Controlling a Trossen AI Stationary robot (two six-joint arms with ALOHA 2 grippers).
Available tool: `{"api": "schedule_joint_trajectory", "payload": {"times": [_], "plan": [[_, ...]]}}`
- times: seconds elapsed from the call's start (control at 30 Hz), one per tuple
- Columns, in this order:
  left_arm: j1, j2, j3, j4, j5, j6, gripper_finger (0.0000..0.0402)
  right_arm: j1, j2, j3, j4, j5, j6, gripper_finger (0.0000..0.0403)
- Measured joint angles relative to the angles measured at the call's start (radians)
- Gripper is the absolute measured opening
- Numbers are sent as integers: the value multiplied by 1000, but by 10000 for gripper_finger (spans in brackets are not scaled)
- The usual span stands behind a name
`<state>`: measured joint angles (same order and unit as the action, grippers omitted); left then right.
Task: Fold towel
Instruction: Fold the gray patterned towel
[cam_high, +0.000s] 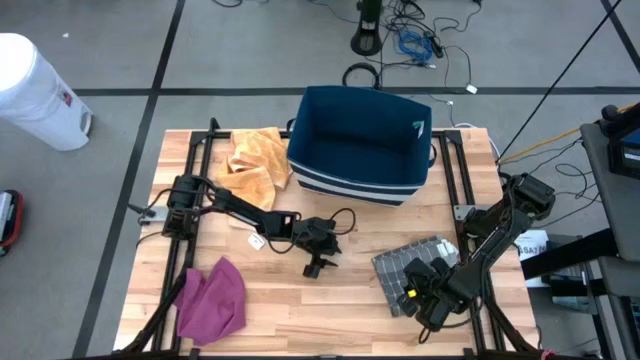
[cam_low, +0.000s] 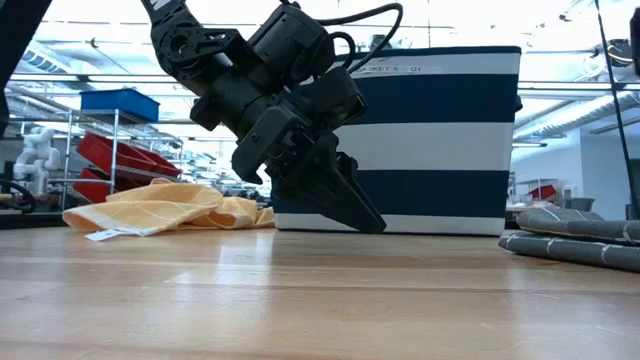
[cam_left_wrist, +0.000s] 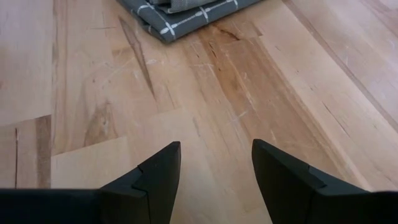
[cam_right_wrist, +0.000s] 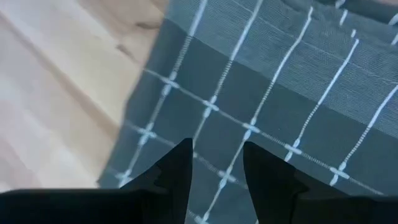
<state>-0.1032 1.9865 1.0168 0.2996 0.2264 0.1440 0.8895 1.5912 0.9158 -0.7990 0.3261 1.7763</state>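
Grey windowpane-check cloth towel (cam_high: 408, 265) lies folded in a compact stack on the pale wooden table top (cam_high: 280, 300), toward the right side, in front of the navy-and-white striped fabric basket (cam_high: 360, 145). Right gripper (cam_right_wrist: 216, 171) sits directly over the stack near its edge, fingers parted with a gap between them and nothing between the tips; cloth fills its wrist view, with bare wood beside the edge. Left gripper (cam_high: 318, 255) is near table centre, well apart from the towel, jaws open and empty, tips pointed down close to the wood; its wrist view shows the towel's corner farther off. Crumpled yellow cloth (cam_high: 255, 160) lies beside the basket on the left; bunched magenta cloth (cam_high: 215, 300) at the near left; neither involved. Handling judgement: thin woven fabric, light, limp, no stiffness; layers will slide over each other and a pinch on the flat face would probably gather only the top ply. Not fragile, not slick against wood. Best hold looks like a corner or the free edge, pinching all layers wanted for the next fold, and lifting low so the stack does not fall open. Fold appears largely done; cannot tell how many layers.
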Motion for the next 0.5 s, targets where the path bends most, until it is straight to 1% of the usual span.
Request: {"api": "schedule_joint_trajectory", "payload": {"times": [0.1, 0.3, 0.43, 0.5], "plan": [[0, 0, 0, 0, -1, 0, 204, -14, 6, -45, 39, -21, -1, 130], [0, 0, 0, -2, 0, 0, 204, -35, 8, -124, 215, -40, -56, 130], [0, 0, 0, -2, -1, 0, 204, -39, 6, -147, 308, -36, -153, 130], [0, 0, 0, -2, -1, 0, 204, -39, 6, -147, 327, -65, -232, 130]]}}
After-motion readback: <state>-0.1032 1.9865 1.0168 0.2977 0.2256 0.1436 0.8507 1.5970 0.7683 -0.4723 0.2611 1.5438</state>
